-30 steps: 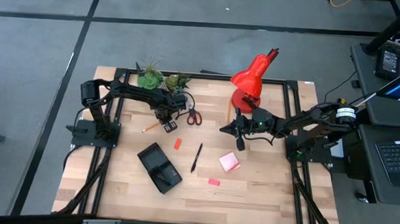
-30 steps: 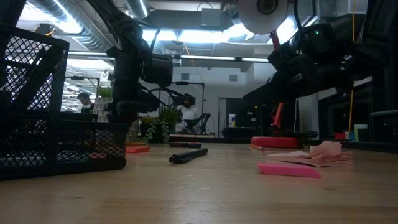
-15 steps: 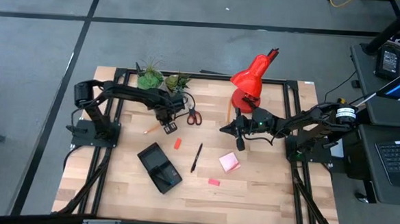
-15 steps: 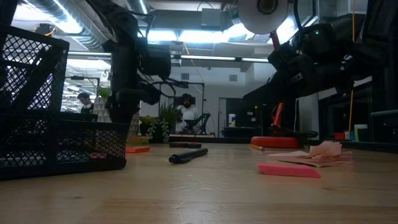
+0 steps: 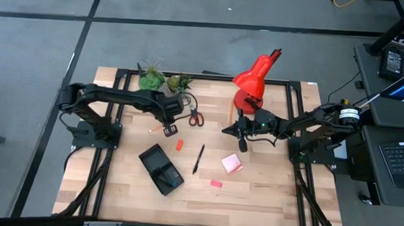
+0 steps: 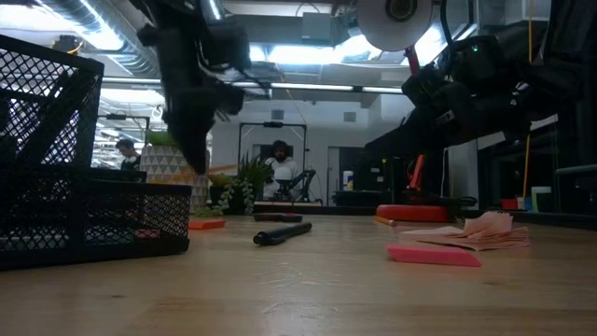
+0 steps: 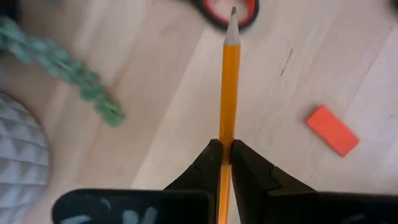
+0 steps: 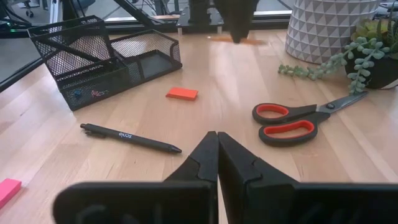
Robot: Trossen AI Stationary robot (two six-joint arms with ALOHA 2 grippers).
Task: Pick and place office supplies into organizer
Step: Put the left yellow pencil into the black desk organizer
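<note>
Left wrist view shows the left hand [image 7: 225,152] pinched shut on an orange pencil [image 7: 229,87], its sharpened tip pointing away toward the red-handled scissors [image 7: 225,11], with an orange eraser [image 7: 332,129] lying on the wooden desk [image 7: 155,93] off to one side.

From above, that hand [image 5: 167,128] hangs just left of the scissors [image 5: 195,117] and well back from the black mesh organizer [image 5: 161,169], which sits nearer the front edge of the desk. A black pen [image 5: 198,158] lies just right of the organizer, a pink sticky-note pad [image 5: 231,164] further right, and a small pink eraser [image 5: 215,183] beyond the organizer's right end.

The right hand [image 5: 241,144] waits just past the pen, beside the red lamp [image 5: 250,84], fingers closed on nothing.

A pencil is light, stiff and slick-sided, so it may pivot in a narrow two-finger pinch. The grip looks to sit near the middle, leaving similar lengths free on both sides; a hold nearer the end would likely swing more. The tip is brittle and should not be knocked against the mesh when lowered in.
</note>
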